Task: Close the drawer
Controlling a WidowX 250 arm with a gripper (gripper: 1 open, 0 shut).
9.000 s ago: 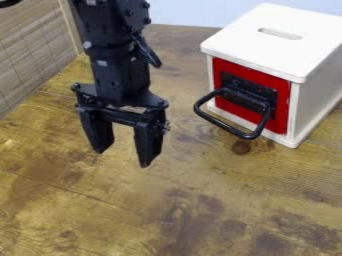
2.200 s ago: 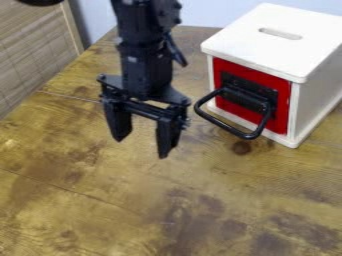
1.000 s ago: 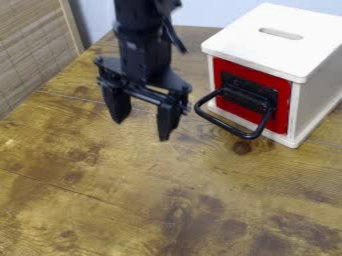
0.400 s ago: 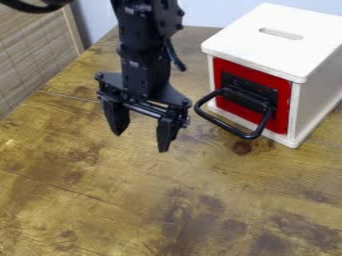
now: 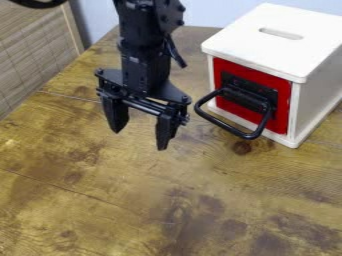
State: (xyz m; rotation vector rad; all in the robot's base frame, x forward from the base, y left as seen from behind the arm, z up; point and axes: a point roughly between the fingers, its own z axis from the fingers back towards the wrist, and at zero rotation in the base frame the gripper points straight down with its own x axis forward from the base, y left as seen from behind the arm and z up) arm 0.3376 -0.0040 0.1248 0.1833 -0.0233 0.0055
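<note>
The drawer point(image 5: 246, 93) has a red front with a black panel and a large black loop handle point(image 5: 229, 117) that juts out toward the table's middle. It sits in a white box-shaped cabinet point(image 5: 287, 45) at the right. My black gripper point(image 5: 139, 132) hangs open and empty above the wooden table, just left of the handle. Its right finger is a short way from the loop and does not touch it.
The cabinet has a slot in its top point(image 5: 281, 34). The wooden table point(image 5: 160, 205) runs to the front and left. A slatted wooden panel point(image 5: 30, 50) stands at the far left.
Over nine seconds my gripper has moved right and farther back, closer to the drawer handle. In the last second it stayed at about the same height. The drawer has not moved.
</note>
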